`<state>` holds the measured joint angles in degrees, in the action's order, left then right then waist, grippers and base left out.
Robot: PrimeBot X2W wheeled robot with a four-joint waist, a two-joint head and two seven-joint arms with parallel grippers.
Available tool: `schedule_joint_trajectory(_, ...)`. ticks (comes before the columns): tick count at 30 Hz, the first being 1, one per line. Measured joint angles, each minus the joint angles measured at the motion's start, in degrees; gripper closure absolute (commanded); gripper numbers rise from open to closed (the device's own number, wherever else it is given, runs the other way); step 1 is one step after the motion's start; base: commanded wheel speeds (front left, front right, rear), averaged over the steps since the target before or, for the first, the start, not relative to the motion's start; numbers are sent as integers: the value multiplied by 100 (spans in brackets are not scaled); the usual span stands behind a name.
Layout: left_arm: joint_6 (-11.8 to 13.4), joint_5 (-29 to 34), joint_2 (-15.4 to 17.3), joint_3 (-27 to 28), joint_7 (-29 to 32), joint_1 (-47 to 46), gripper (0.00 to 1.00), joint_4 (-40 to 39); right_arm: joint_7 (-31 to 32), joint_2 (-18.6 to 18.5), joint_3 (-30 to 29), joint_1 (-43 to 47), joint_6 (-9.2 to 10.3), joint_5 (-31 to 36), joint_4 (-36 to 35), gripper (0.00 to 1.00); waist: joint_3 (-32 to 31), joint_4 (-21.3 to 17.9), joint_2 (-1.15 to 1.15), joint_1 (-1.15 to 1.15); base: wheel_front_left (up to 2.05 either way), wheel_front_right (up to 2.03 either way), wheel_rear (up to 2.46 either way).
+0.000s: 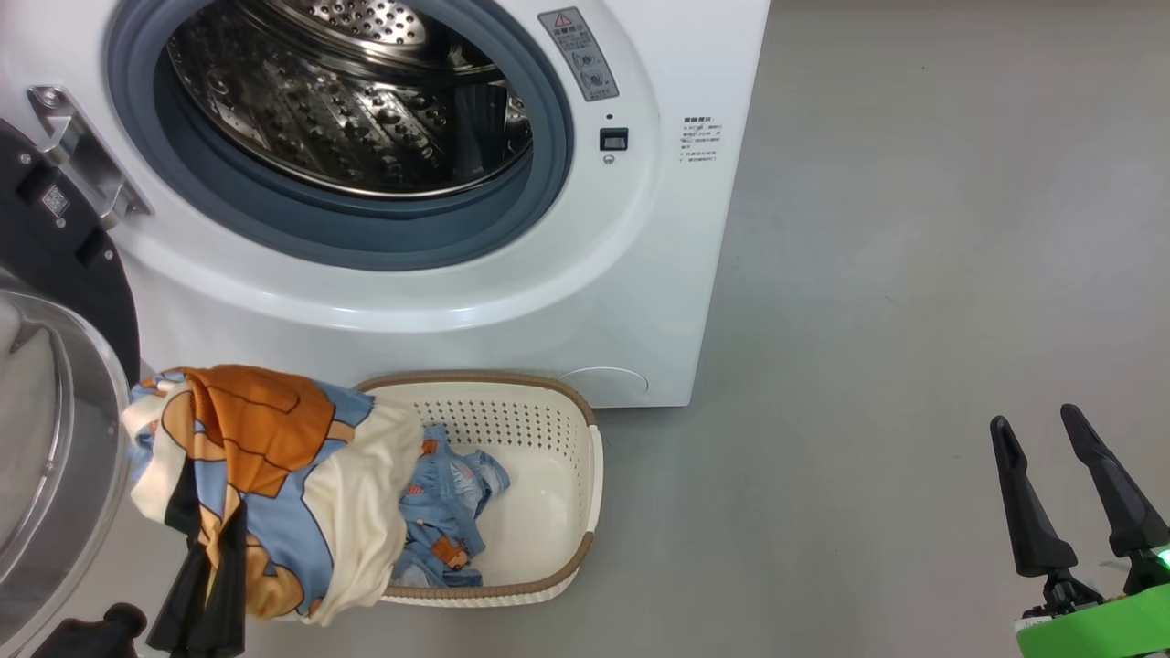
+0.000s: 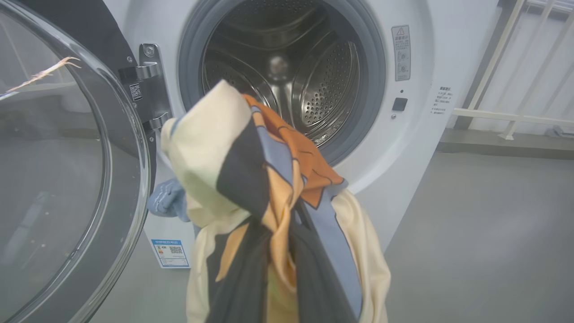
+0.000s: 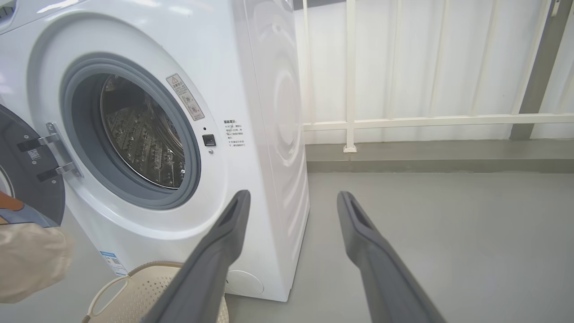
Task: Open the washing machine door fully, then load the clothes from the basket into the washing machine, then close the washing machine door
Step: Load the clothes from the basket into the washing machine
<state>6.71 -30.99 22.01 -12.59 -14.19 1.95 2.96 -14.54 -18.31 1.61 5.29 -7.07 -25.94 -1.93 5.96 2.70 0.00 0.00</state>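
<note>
The left gripper [image 1: 208, 594], jaws clamped on the cream garment [image 1: 274, 475], holds it before the open washing machine [image 1: 512, 302], left of the basket [image 1: 585, 512] containing the blue garment [image 1: 448, 512], while the right gripper [image 1: 1035, 418] has its jaws apart, far right.

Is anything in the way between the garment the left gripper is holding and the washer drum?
Nothing visible. The cream garment hangs just in front of the open drum, and the door is swung aside to the left.

A laundry corner (balcony-like): washing machine [image 3: 269, 112] on grey floor [image 3: 448, 215] beside a white railing [image 3: 426, 120].
</note>
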Motion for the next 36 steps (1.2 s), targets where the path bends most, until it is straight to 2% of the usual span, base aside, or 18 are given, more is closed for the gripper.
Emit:
schedule_joint_trajectory(5,92,-1,8,15,18,99,100,-275,0,1,-1,0,0,0,-18,0,37,-2,0,0,0,0,0)
schedule_joint_trajectory(16,33,-16,53,22,66,-63,100,-187,0,147,18,-100,0,0,-49,0,337,-63,0,1,0,0,0)
schedule_joint_trajectory(24,-218,-22,94,2,119,-1026,100,353,0,276,179,-520,0,2,-51,0,692,-164,0,1,0,0,0)
schedule_joint_trajectory(36,-626,-190,288,149,364,-3315,100,1792,0,460,407,-1129,0,5,25,0,1398,-554,0,2,0,0,0)
